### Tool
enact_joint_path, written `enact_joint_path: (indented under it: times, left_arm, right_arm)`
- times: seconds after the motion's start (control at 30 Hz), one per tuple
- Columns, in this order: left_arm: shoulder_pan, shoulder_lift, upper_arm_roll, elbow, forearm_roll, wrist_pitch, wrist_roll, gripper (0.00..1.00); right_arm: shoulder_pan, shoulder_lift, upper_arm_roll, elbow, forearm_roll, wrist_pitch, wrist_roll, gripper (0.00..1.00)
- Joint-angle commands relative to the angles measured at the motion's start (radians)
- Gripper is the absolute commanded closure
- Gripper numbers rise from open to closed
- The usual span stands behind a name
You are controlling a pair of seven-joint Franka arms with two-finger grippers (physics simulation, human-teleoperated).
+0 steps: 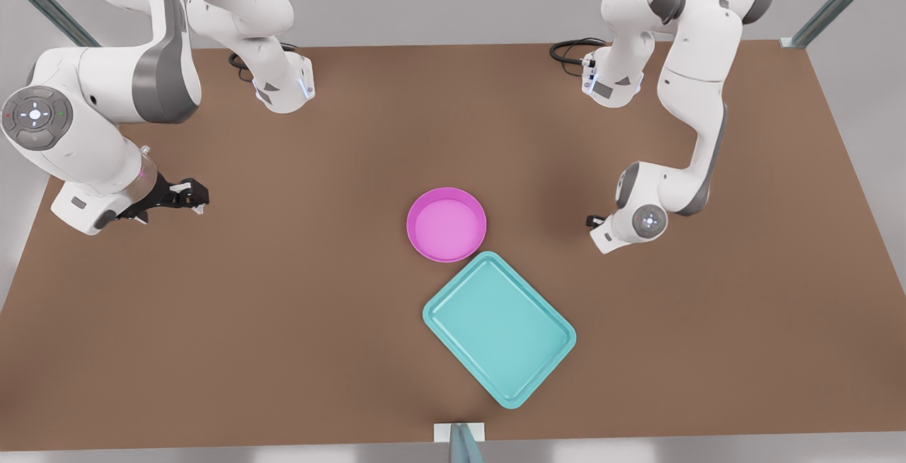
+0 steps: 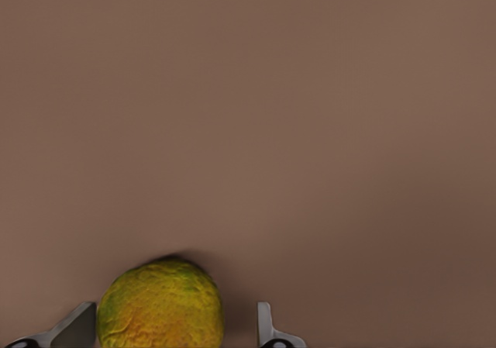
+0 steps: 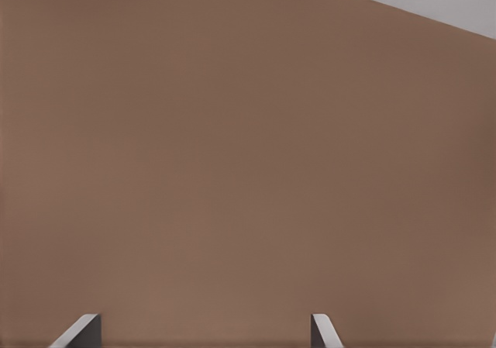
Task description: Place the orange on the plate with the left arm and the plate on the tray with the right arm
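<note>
- Straddling the orange (image 2: 161, 308), the left pincer (image 2: 170, 318) stands wide, one finger on each side of the fruit and not yet closed on it.
- The orange sits on the table (image 1: 283, 307) off-centre in that gap: almost against one finger (image 2: 76, 325), with clear space before the other.
- Risk: closing from here would probably let the near finger hit first and nudge or roll the round fruit sideways. The grip would then land off its middle, on bumpy skin that may slip.
- Risk: only the finger ends flank the fruit. A shallow pinch above its widest part could squeeze it out downward when lifted.
- The right pincer (image 3: 205, 326) is also spread wide, with bare table between its fingers and nothing near them. That arm waits.
- Farther out, in the front view, the plate (image 1: 446, 229) lies mid-table between the two arms, well apart from both wrists. I cannot tell which of those arms carries which pincer.
- The tray (image 1: 499, 328) lies just beside the plate, its corner at or touching the plate's rim.
- Risk: a fruit dropped from height could roll across the shallow plate and over its rim.
- Risk: with the tray this close, grasping the plate's rim on that side could knock the tray askew.
</note>
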Motion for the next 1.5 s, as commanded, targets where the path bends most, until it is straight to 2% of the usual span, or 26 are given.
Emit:
enact_joint_path:
  times: [0.0, 0.03, 0.07, 0.1, 0.13, 0.27, 0.37, 0.43, 0.53, 0.57, 0.63, 0.73, 0.77, 0.8, 0.9, 0.93, 0.97, 1.03, 1.1, 1.13, 1.17, 1.2, 1.23, 1.27, 1.3, 1.47]
  left_arm:
    - [0.0, 0.009, 0.0, 0.001, 0.002, 0.015, -0.027, 0.0]
    - [0.0, 0.012, 0.0, 0.001, 0.002, 0.016, -0.027, 0.09]
    - [0.0, 0.012, 0.0, 0.001, 0.002, 0.016, -0.027, 0.31]
    - [0.0, 0.012, 0.0, 0.001, 0.002, 0.016, -0.027, 0.4]
    - [0.0, 0.014, 0.0, 0.001, 0.002, 0.016, -0.027, 0.44]
    - [0.0, -0.014, 0.0, 0.004, 0.002, 0.006, -0.041, 0.45]
    - [-0.06, -0.055, -0.003, 0.129, 0.002, -0.19, -0.142, 0.45]
    - [-0.26, 0.001, -0.003, 0.35, -0.043, -0.384, -0.403, 0.45]
    - [-0.498, 0.142, -0.003, 0.572, -0.153, -0.427, -0.703, 0.45]
    - [-0.532, 0.216, -0.017, 0.671, -0.205, -0.427, -0.753, 0.45]
    - [-0.544, 0.282, -0.064, 0.761, -0.215, -0.425, -0.823, 0.45]
    - [-0.56, 0.357, -0.064, 0.847, -0.215, -0.407, -0.863, 0.42]
    - [-0.566, 0.375, -0.064, 0.875, -0.216, -0.405, -0.866, 0.24]
    - [-0.566, 0.374, -0.064, 0.878, -0.206, -0.408, -0.862, 0.0]
    - [-0.555, 0.322, -0.037, 0.869, -0.195, -0.54, -0.816, 0.0]
    - [-0.551, 0.258, 0.059, 0.869, -0.207, -0.693, -0.684, 0.0]
    - [-0.531, 0.158, 0.271, 0.869, -0.219, -0.93, -0.397, 0.0]
    - [-0.523, 0.06, 0.584, 0.872, -0.219, -1.06, -0.047, 0.0]
    - [-0.521, 0.035, 0.716, 0.877, -0.215, -1.053, 0.085, 0.0]
    - [-0.505, 0.032, 0.733, 0.873, -0.212, -1.027, 0.122, 0.0]
    - [-0.298, -0.098, 0.499, 0.84, -0.184, -0.996, 0.091, 0.0]
    - [0.032, -0.21, 0.022, 0.78, 0.031, -0.981, 0.014, 0.0]
    - [0.045, -0.342, 0.005, 0.651, 0.019, -0.823, -0.003, 0.0]
    - [0.049, -0.321, 0.011, 0.678, 0.003, -0.908, 0.011, 0.0]
    - [0.049, -0.286, 0.017, 0.745, 0.003, -0.935, 0.011, 0.0]
    - [0.049, -0.287, 0.047, 0.745, -0.02, -0.935, 0.065, 0.0]
  right_arm:
    - [0.0, -0.001, 0.0, 0.0, 0.001, 0.002, -0.001, 0.0]
    - [0.0, -0.001, 0.0, 0.0, 0.001, 0.002, 0.001, 0.0]
    - [0.0, -0.001, 0.0, 0.0, 0.001, -0.001, 0.001, 0.0]
    - [0.0, -0.001, 0.0, 0.0, 0.001, -0.001, 0.001, 0.0]
    - [0.0, -0.001, 0.002, 0.0, 0.001, -0.001, 0.007, 0.0]
    - [0.0, -0.001, 0.0, 0.0, 0.001, -0.001, 0.007, 0.0]
    - [0.0, -0.001, 0.002, 0.0, 0.001, -0.001, 0.007, 0.0]
    - [0.001, -0.001, 0.002, 0.0, 0.001, -0.001, 0.012, 0.0]
    - [0.001, 0.0, 0.003, 0.0, 0.001, -0.001, 0.012, 0.0]
    - [0.0, 0.013, 0.003, 0.002, 0.001, -0.001, 0.012, 0.0]
    - [0.0, 0.013, 0.003, 0.002, 0.001, -0.002, 0.012, 0.0]
    - [0.0, 0.013, 0.003, 0.002, 0.001, -0.002, 0.012, 0.0]
    - [0.0, 0.013, 0.003, 0.002, 0.001, -0.001, 0.012, 0.0]
    - [0.001, 0.013, 0.003, 0.002, 0.001, -0.001, 0.012, 0.0]
    - [0.001, 0.013, 0.003, 0.002, 0.001, -0.001, 0.015, 0.0]
    - [0.001, 0.014, 0.003, 0.002, 0.001, -0.001, 0.015, 0.0]
    - [0.001, 0.014, 0.005, 0.0, 0.001, -0.006, 0.015, 0.0]
    - [0.041, 0.06, 0.017, -0.003, 0.033, -0.048, -0.028, 0.0]
    - [0.028, 0.219, 0.019, 0.0, 0.288, -0.029, -0.034, 0.0]
    - [0.029, 0.295, 0.02, -0.014, 0.353, 0.086, -0.034, 0.0]
    - [0.035, 0.304, 0.041, -0.052, 0.421, 0.186, -0.034, 0.0]
    - [0.035, 0.283, 0.046, -0.145, 0.494, 0.3, -0.041, 0.0]
    - [0.032, 0.244, 0.057, -0.247, 0.531, 0.395, -0.062, 0.0]
    - [0.034, 0.195, 0.058, -0.392, 0.583, 0.52, -0.116, 0.0]
    - [0.034, 0.186, 0.068, -0.446, 0.6, 0.565, -0.145, 0.0]
    - [0.038, 0.211, 0.173, -0.6, 0.659, 0.893, -0.142, 0.0]
